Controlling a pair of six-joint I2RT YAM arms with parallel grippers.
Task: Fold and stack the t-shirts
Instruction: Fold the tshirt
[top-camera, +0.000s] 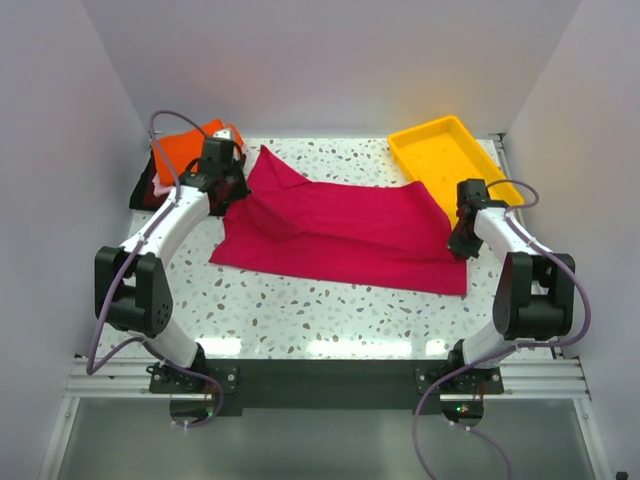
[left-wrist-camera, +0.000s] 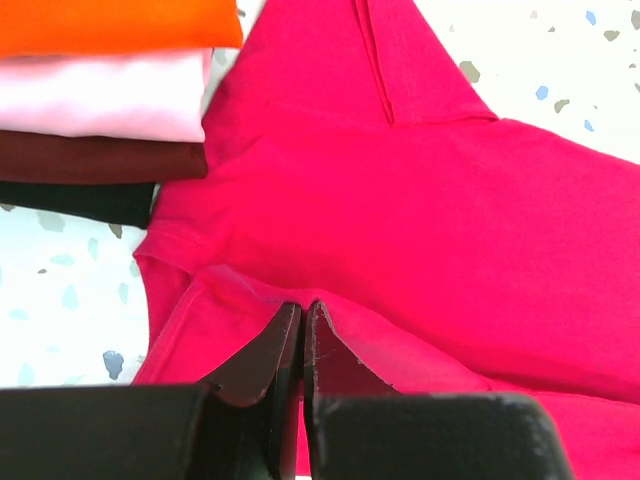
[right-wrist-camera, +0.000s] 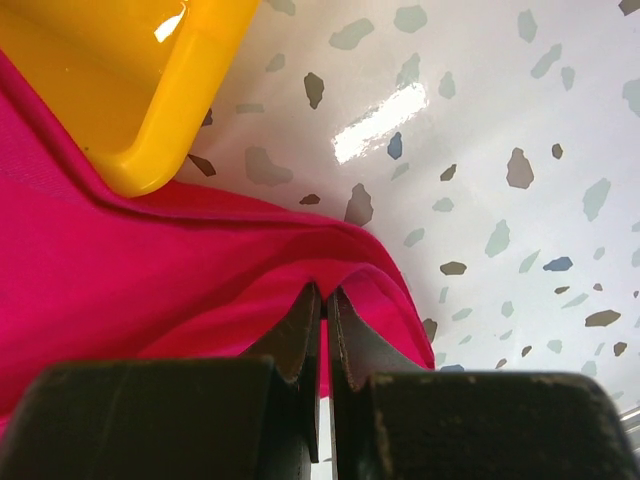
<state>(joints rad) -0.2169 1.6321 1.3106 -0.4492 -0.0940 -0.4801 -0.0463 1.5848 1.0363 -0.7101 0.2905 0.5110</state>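
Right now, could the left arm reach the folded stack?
Probably, for reach: the stack sits right beside the left gripper with nothing between. But its jaws are shut on the crimson shirt, which it must drop first.

You had no writing to read in any of the three views. No lettering, brand, number or sign showed on the crimson t-shirt (top-camera: 340, 225), on the folded t-shirts (left-wrist-camera: 100, 95) stacked beside it, or on the yellow tray (top-camera: 450, 155).
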